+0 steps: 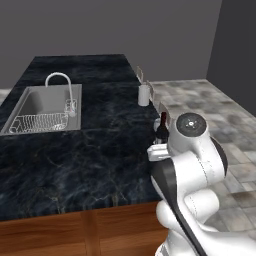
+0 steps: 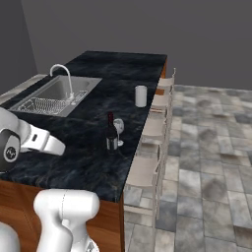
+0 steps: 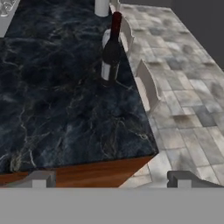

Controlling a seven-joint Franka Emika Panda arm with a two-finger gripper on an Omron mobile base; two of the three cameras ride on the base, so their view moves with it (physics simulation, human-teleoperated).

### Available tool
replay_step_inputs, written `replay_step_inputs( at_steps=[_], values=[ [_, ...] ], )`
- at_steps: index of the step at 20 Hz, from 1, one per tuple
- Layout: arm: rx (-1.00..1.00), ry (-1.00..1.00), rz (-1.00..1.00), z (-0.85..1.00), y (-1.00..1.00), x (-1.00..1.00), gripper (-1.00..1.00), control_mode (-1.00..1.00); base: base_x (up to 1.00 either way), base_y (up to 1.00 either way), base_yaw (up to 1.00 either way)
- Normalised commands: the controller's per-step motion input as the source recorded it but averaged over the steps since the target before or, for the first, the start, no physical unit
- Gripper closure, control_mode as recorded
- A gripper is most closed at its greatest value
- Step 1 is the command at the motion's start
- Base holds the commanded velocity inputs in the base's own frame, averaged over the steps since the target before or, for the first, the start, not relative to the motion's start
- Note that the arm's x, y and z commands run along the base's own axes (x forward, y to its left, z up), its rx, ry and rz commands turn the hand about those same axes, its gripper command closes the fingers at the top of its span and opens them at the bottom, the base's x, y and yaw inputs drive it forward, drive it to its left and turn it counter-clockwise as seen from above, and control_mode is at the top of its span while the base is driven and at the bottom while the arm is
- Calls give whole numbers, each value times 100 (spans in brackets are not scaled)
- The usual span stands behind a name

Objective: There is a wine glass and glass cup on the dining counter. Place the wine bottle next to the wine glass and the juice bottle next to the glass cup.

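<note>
Wine bottle (image 3: pixel 111 48), near-black glass with a pale label band and dark red neck, stands upright on the dark marbled dining counter (image 1: pixel 75 160) near its right edge, just beside the small clear stemmed wine glass (image 2: pixel 118 127). It lies ahead of the empty, wide-open two-finger gripper (image 3: pixel 111 179), slightly left of centre in the hand view. Farther along the same edge stands the whitish cylindrical glass cup (image 2: pixel 141 96). A steel sink (image 1: pixel 40 107) lies far left; pale chairs (image 2: pixel 147 170) line the counter's right side over the grey tiled floor (image 2: pixel 211 162).
</note>
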Motion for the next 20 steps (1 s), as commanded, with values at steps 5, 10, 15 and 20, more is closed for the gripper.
replay_step_inputs(
  at_steps=[5,10,15,20],
  values=[
    [0,0,6,-1,4,-32,-100,-100,0,0,0],
    [0,0,1,0,0,-22,-100,-100,0,0,0],
    [0,0,0,0,0,-1,-100,-100,0,0,0],
    [0,0,0,0,0,0,-100,-100,0,0,0]
  ],
)
